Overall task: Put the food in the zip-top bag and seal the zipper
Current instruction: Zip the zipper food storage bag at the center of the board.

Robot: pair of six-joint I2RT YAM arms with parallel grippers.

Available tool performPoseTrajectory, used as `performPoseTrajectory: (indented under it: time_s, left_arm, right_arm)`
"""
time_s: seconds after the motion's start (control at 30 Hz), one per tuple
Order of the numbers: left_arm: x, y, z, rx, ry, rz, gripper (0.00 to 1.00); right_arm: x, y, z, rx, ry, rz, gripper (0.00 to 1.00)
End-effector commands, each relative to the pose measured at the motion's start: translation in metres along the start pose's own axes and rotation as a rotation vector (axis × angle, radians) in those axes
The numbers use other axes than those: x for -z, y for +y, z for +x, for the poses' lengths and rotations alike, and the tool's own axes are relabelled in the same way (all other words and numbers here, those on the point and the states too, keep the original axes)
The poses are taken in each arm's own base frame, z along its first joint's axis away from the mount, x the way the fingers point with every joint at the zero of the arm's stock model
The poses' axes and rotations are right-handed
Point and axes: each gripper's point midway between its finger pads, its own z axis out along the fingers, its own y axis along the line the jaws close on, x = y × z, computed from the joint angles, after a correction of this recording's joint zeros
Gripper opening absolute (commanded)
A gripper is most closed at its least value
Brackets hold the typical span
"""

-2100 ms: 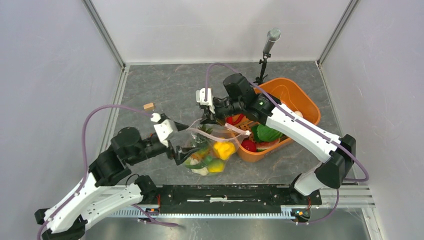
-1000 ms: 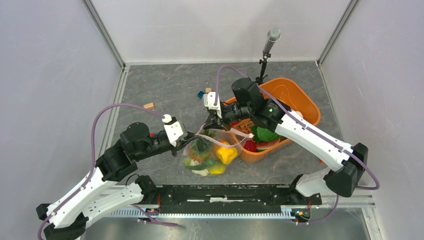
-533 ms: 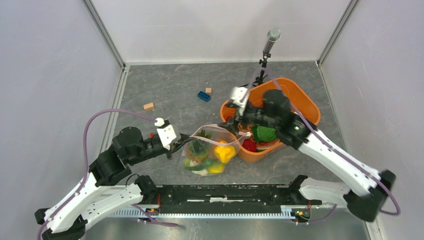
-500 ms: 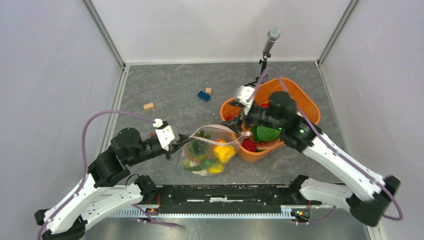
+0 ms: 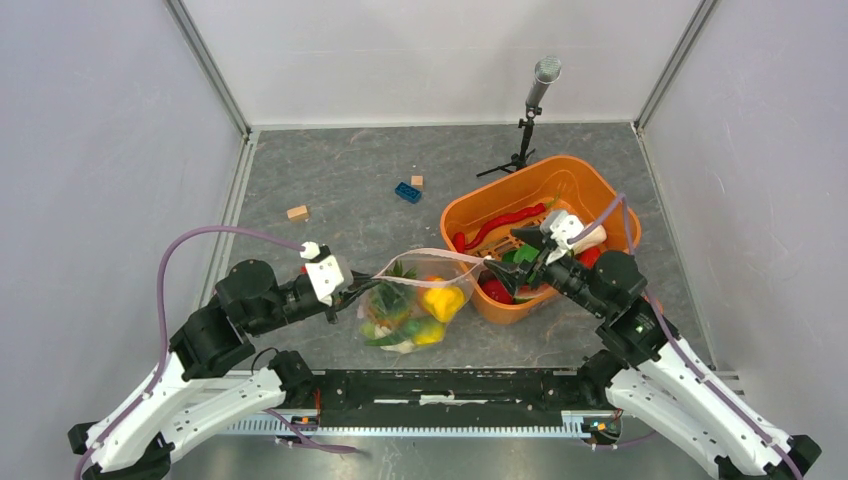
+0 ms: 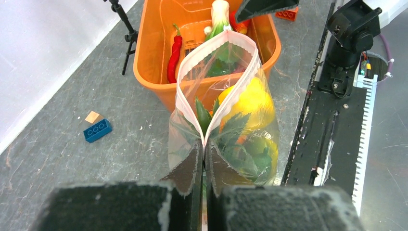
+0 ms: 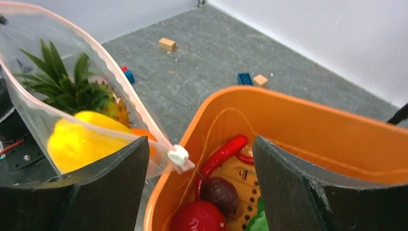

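Observation:
The clear zip-top bag (image 5: pixel 405 312) lies left of the orange basket, its mouth gaping. Inside it is food: a yellow pepper (image 5: pixel 441 299), a pineapple (image 7: pixel 72 91) and leafy greens (image 6: pixel 240 154). My left gripper (image 6: pixel 204 150) is shut on the near end of the pink zipper (image 6: pixel 219 50). The strip's far end, with a white slider (image 7: pixel 178 155), hangs above the basket rim. My right gripper (image 7: pixel 199 142) hangs open just behind the slider, touching nothing. More food sits in the basket: a red chilli (image 5: pixel 500 222), a dark round fruit (image 7: pixel 219 193), a red piece (image 5: pixel 497 290).
The orange basket (image 5: pixel 585 190) stands at the right. A microphone stand (image 5: pixel 528 115) rises behind it. A blue brick (image 5: pixel 406 192) and two tan blocks (image 5: pixel 297 212) (image 5: pixel 417 181) lie on the grey floor behind the bag. The black rail (image 6: pixel 337 110) runs along the near edge.
My right gripper has opened, let go of the bag and moved right to the zipper's far end. The left gripper has taken hold; the bag has sagged slightly nearer.

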Motion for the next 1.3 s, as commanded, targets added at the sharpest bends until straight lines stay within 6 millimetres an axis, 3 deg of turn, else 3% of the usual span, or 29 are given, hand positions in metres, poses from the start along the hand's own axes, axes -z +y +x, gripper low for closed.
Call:
performPoseTrajectory:
  time_s: [0.0, 0.3, 0.4, 0.5, 0.67, 0.7, 0.73, 0.83, 0.9, 1.13, 1.27]
  left_arm:
    - [0.003, 0.004, -0.012, -0.045, -0.041, -0.012, 0.02]
    - [0.005, 0.003, -0.014, -0.052, -0.044, -0.006, 0.02]
    - [0.006, 0.003, -0.014, -0.049, -0.045, -0.007, 0.02]
    - [0.007, 0.003, -0.013, -0.048, -0.045, -0.011, 0.02]
    - [0.009, 0.003, -0.013, -0.052, -0.045, -0.014, 0.02]
    - [0.009, 0.003, -0.014, -0.053, -0.046, -0.014, 0.02]
    - [0.009, 0.004, -0.014, -0.053, -0.046, -0.016, 0.02]
    - [0.008, 0.003, -0.014, -0.054, -0.045, -0.010, 0.02]
    - [0.006, 0.002, -0.014, -0.054, -0.046, -0.005, 0.02]
    - [0.003, -0.003, -0.018, -0.050, -0.045, 0.037, 0.02]
    - [0.005, -0.008, -0.022, -0.046, -0.045, 0.064, 0.02]
  right_arm:
    - [0.009, -0.004, -0.003, -0.041, -0.096, 0.035, 0.82]
    - [0.015, 0.001, 0.025, 0.031, 0.035, -0.042, 0.82]
    - [0.017, -0.021, 0.026, 0.024, 0.078, 0.041, 0.82]
    - [0.014, -0.041, 0.012, -0.003, 0.061, 0.064, 0.82]
    - [0.024, -0.119, -0.009, -0.185, 0.000, 0.159, 0.81]
    - [0.026, -0.120, -0.021, -0.218, -0.058, 0.104, 0.81]
    - [0.023, -0.116, -0.030, -0.242, -0.103, 0.050, 0.81]
    - [0.025, -0.115, -0.032, -0.216, -0.205, 0.063, 0.84]
    - [0.034, -0.094, -0.029, -0.088, -0.274, 0.007, 0.85]
    - [0.048, -0.020, 0.012, 0.032, -0.241, -0.283, 0.86]
    - [0.043, -0.004, 0.025, -0.007, -0.214, -0.384, 0.83]
